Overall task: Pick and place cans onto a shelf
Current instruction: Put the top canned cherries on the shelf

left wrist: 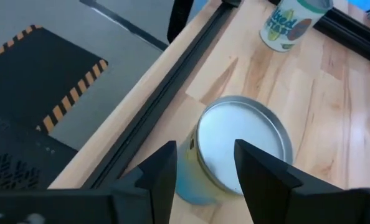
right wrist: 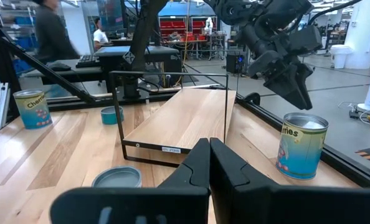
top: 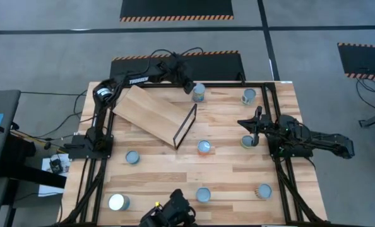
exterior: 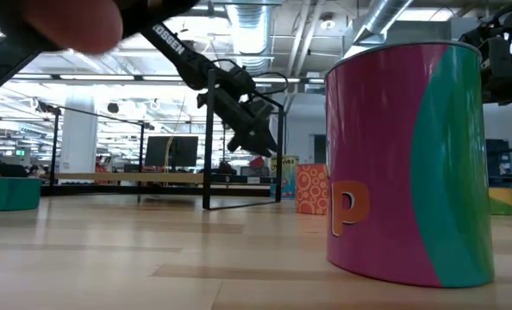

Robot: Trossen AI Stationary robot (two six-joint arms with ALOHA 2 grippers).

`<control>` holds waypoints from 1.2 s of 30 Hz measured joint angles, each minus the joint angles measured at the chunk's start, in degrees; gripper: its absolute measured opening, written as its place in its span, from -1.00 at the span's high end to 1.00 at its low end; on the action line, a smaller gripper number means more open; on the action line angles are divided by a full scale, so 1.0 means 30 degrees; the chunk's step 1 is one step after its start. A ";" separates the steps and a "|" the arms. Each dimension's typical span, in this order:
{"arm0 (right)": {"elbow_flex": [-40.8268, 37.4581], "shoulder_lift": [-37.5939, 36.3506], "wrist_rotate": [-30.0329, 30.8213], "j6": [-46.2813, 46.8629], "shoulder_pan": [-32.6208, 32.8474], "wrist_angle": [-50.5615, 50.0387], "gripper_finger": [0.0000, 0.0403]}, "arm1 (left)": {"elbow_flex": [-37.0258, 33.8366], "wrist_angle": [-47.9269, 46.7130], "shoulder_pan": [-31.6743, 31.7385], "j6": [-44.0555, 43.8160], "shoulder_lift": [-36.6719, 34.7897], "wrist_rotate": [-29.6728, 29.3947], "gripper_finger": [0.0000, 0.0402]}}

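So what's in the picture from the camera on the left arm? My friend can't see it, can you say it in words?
The left gripper hovers with open fingers just above a can with a pale blue top standing near the edge of the wooden table. A second can with a printed label stands farther off, and grey floor with a black, hazard-striped mat lies beyond the edge.

The high view is looking straight down on the whole worktop and both arms, while the low view is sitting at worktop height, pressed close to a pink-and-teal can. The left wrist view is looking down close on a can at the worktop edge; the right wrist view is facing across the shelf, sharing that can with it.
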 joint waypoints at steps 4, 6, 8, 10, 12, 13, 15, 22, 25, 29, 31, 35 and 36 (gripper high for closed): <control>-0.0007 -0.0002 0.0000 0.0000 0.0007 0.0000 0.92 | -0.0002 0.0117 0.0080 -0.0263 0.0378 0.0547 0.31; 0.0000 -0.0008 0.0000 0.0000 0.0007 0.0000 0.92 | -0.0007 0.0192 0.0094 -0.0283 0.0527 0.0526 0.33; -0.0002 -0.0005 0.0000 0.0000 0.0005 0.0000 0.92 | -0.0007 0.0289 0.0102 -0.0277 0.0614 0.0598 0.35; -0.0003 -0.0007 0.0000 0.0000 0.0005 0.0000 0.92 | -0.0007 0.0287 0.0102 -0.0275 0.0616 0.0564 0.36; 0.0000 -0.0007 0.0000 0.0000 0.0001 0.0000 0.92 | -0.0007 0.0287 0.0102 -0.0275 0.0631 0.0555 0.38; 0.0000 -0.0007 0.0000 0.0000 0.0007 0.0000 0.92 | -0.0007 0.0287 0.0102 -0.0275 0.0631 0.0540 0.39; 0.0000 -0.0007 0.0000 0.0000 0.0007 0.0000 0.92 | -0.0007 0.0295 0.0109 -0.0275 0.0631 0.0532 0.42; 0.0000 -0.0007 0.0000 0.0000 0.0007 0.0000 0.92 | 0.0000 0.0218 0.0153 -0.0100 0.0631 0.0561 0.64; -0.0001 -0.0007 0.0000 0.0000 0.0007 0.0000 0.92 | 0.0015 0.0222 0.0201 0.0047 0.0631 0.0595 0.78; 0.0000 -0.0007 0.0000 0.0000 0.0006 0.0000 0.92 | 0.0022 0.0226 0.0279 0.0313 0.0631 0.0767 0.96; 0.0000 -0.0007 0.0000 0.0000 0.0007 0.0000 0.92 | 0.0024 0.0227 0.0340 0.0464 0.0631 0.0780 0.98; -0.0006 -0.0007 0.0000 0.0000 0.0001 0.0000 0.92 | 0.0291 -0.0056 0.0507 0.0613 0.0637 0.0736 0.99; -0.0003 -0.0007 0.0000 0.0000 0.0005 0.0000 0.92 | 0.0447 -0.0171 0.0542 0.0673 0.0663 0.0721 0.99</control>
